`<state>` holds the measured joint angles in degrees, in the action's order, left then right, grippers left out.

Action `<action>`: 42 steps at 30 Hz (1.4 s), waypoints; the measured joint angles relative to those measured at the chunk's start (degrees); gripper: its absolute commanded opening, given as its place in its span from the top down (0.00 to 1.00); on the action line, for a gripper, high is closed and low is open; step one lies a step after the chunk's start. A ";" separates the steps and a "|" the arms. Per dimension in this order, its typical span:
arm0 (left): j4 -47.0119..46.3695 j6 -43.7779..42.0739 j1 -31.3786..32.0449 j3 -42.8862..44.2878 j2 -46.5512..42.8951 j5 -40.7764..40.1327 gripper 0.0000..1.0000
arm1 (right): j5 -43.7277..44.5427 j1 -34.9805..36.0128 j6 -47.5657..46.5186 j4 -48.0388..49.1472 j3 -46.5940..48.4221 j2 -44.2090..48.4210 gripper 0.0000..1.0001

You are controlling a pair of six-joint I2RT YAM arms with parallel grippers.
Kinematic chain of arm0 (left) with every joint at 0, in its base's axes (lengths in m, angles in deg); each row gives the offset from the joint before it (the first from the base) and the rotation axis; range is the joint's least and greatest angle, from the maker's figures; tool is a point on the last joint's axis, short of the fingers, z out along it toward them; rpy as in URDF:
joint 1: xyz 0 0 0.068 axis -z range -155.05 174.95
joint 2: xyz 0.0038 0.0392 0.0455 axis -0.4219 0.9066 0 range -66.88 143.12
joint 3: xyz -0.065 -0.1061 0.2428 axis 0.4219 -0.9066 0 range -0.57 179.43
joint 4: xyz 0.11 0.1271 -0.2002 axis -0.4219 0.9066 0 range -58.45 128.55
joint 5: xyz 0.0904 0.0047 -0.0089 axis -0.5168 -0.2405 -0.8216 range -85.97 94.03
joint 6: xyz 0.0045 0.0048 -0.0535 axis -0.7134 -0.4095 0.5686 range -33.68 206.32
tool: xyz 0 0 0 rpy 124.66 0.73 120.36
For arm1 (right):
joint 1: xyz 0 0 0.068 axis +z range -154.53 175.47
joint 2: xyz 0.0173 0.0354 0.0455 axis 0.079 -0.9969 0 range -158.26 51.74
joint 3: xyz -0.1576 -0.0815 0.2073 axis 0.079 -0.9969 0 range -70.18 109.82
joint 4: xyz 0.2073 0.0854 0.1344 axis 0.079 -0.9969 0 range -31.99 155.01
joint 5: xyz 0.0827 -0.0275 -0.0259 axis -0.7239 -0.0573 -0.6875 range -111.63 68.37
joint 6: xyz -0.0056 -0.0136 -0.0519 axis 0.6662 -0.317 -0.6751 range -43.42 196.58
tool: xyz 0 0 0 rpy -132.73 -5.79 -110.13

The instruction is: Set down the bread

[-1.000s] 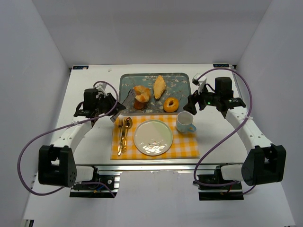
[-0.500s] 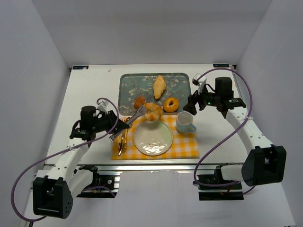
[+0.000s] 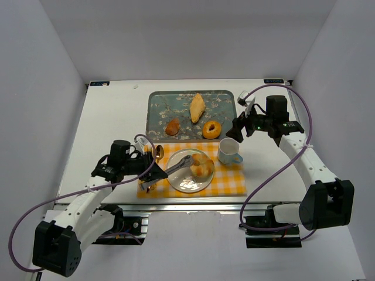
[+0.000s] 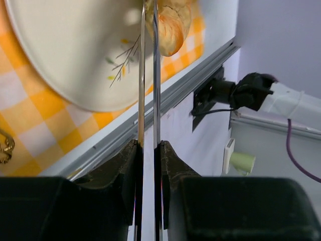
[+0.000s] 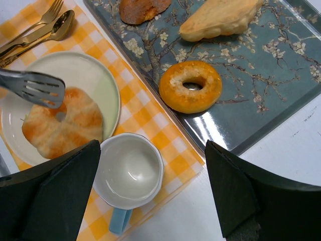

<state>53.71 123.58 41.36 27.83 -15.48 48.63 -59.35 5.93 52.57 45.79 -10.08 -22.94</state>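
A golden croissant lies at the right side of the white plate on the yellow checked mat. My left gripper is shut on metal tongs, whose tips rest on the croissant. In the left wrist view the tong blades run close together to the croissant above the plate. The right wrist view shows the slotted tong tip on top of the croissant. My right gripper is open and empty, held above the cup and the tray's right edge.
A blue flowered tray behind the mat holds a small roll, a long pastry and a donut. A white cup with a blue handle stands right of the plate. A gold fork and spoon lie on the mat's left.
My left arm has drawn back towards the near edge and carried the croissant in the tongs from the tray over to the plate. The right arm has not moved.
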 measured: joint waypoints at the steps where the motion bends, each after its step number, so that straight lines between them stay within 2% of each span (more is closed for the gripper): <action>1: 0.72 -0.02 0.48 -0.11 0.31 -0.31 0.82 | 0.00 -0.02 0.00 0.07 0.00 0.00 0.11; 6: 3.67 -0.31 1.33 -0.39 0.46 -2.78 0.71 | -0.04 -0.02 0.04 0.22 -0.26 0.09 0.11; 7: 4.04 -0.39 1.36 -0.39 0.35 -3.28 0.61 | -0.07 -0.02 0.07 0.24 -0.61 0.22 0.11; 8: 4.50 -0.72 1.36 -0.39 0.24 -3.69 0.57 | -0.07 -0.02 0.07 0.17 -0.90 0.31 0.11; 13: 7.63 -1.11 1.36 -0.24 -1.29 -6.34 0.47 | -0.07 -0.07 0.07 0.09 -1.20 0.44 0.11; 22: 10.51 -0.33 1.36 2.80 -7.45 -12.13 0.46 | -0.42 -0.22 0.07 0.07 -1.40 0.72 0.11; 28: 10.19 -0.46 1.36 7.34 -6.19 -16.24 0.47 | -0.46 -0.22 0.04 0.09 -1.40 0.72 0.11; 33: 11.19 -4.20 1.36 14.69 1.18 -22.88 0.47 | -0.66 -0.22 0.07 0.13 -1.49 0.72 0.11; 38: 11.58 -9.92 1.36 24.09 12.96 -29.81 0.46 | -0.66 -0.22 0.07 0.13 -1.88 0.85 0.11; 42: 11.61 -13.77 1.36 27.93 19.87 -33.09 0.46 | -0.66 -0.22 0.04 0.15 -1.88 1.22 0.11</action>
<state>65.31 109.81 42.71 55.77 4.39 15.54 -60.00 5.71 52.61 45.94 -11.96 -21.71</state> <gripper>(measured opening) 0.538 0.895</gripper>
